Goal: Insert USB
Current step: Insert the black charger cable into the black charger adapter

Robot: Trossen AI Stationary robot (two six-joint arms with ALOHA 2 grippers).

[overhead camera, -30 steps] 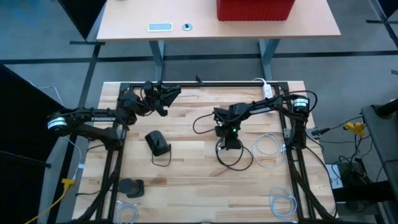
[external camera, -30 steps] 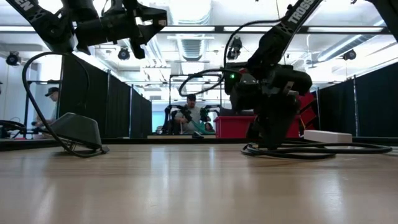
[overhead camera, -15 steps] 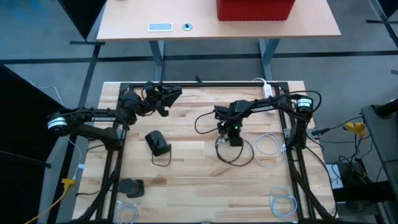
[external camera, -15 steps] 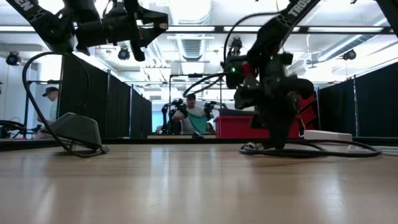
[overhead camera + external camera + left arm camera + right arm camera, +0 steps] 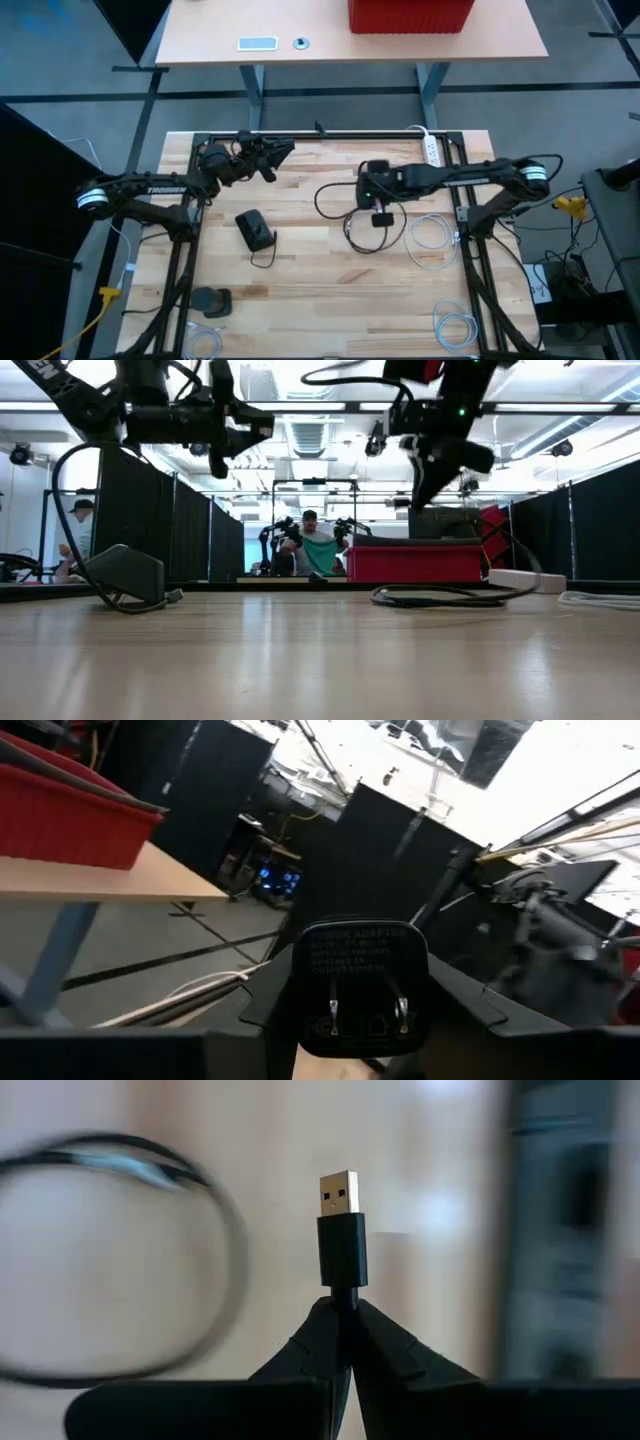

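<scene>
Right claw (image 5: 343, 1342) risen off wooden table (image 5: 300, 270), pinching black USB plug (image 5: 342, 1230); left claw (image 5: 350, 1020) grips boxy, seemingly matte adapter (image 5: 362, 982).

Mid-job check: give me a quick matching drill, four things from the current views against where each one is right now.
Things:
1. power adapter
2. USB plug
3. red bin
4. coiled white cable

Places:
A. on the far desk beyond the work table
B. clamped in the left gripper, prongs facing the wrist camera
C. lying on the wooden table near the right arm's base
D. pinched in the right gripper, sticking out past the fingertips

Pairs: 1-B, 2-D, 3-A, 4-C
</scene>
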